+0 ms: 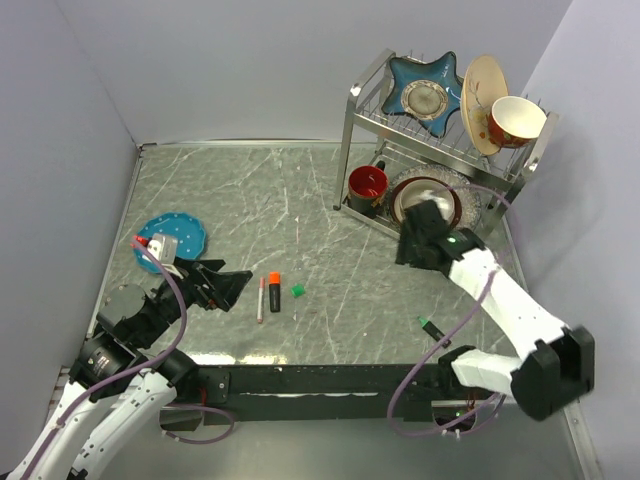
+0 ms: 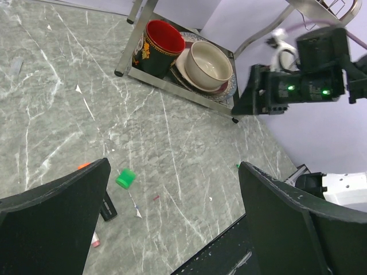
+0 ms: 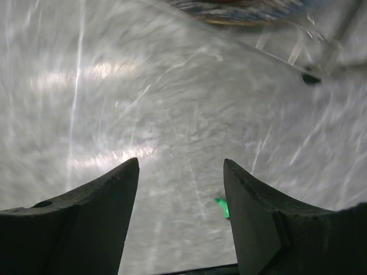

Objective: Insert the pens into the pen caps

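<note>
A short black marker with an orange end (image 1: 274,292) lies left of the table's centre. A thin white pen with a reddish end (image 1: 261,298) lies just left of it. A small green cap (image 1: 297,290) sits just right of it. My left gripper (image 1: 225,288) is open and empty, a little left of these. In the left wrist view the green cap (image 2: 125,178) and the marker (image 2: 108,206) lie by my left finger (image 2: 69,200). The green-tipped marker (image 1: 432,328) lies near the front right. My right gripper (image 1: 408,250) is open and empty, above the table near the rack. The green tip (image 3: 222,207) shows by its right finger. No blue pen is in view.
A metal dish rack (image 1: 352,150) stands at the back right with a red mug (image 1: 367,185), a bowl on a plate (image 1: 430,200) and dishes on top. A blue plate (image 1: 175,235) lies at the left. Walls close in the left and back.
</note>
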Controlling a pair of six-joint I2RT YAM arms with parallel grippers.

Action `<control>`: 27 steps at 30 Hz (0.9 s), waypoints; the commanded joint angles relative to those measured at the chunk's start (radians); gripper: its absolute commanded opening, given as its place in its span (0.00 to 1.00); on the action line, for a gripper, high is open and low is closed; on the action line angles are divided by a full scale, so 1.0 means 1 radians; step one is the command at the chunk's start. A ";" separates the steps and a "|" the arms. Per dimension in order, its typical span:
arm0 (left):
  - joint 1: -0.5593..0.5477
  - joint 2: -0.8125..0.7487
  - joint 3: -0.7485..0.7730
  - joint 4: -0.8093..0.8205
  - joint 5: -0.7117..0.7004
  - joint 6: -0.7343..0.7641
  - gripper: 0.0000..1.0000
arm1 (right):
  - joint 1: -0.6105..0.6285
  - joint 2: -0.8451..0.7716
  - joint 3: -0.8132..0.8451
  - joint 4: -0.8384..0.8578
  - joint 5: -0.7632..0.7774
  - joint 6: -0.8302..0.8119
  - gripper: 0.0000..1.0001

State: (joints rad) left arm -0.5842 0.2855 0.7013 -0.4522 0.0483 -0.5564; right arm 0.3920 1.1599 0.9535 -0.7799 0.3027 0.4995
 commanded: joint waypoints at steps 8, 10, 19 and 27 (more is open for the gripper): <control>-0.005 0.018 0.000 0.040 0.013 0.027 0.99 | 0.139 0.388 0.075 -0.265 -0.069 -0.630 0.62; -0.005 0.023 0.000 0.040 0.013 0.026 0.99 | 0.136 0.368 0.033 -0.245 -0.173 -0.706 0.57; -0.005 0.060 0.001 0.041 0.021 0.029 0.99 | 0.123 0.225 -0.154 -0.214 -0.220 -0.861 0.61; -0.005 0.081 0.003 0.033 0.009 0.029 0.99 | 0.032 0.245 -0.202 -0.156 -0.232 -0.937 0.62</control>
State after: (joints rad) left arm -0.5842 0.3515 0.7013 -0.4515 0.0555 -0.5419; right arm 0.4744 1.3956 0.7567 -0.9791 0.0872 -0.3683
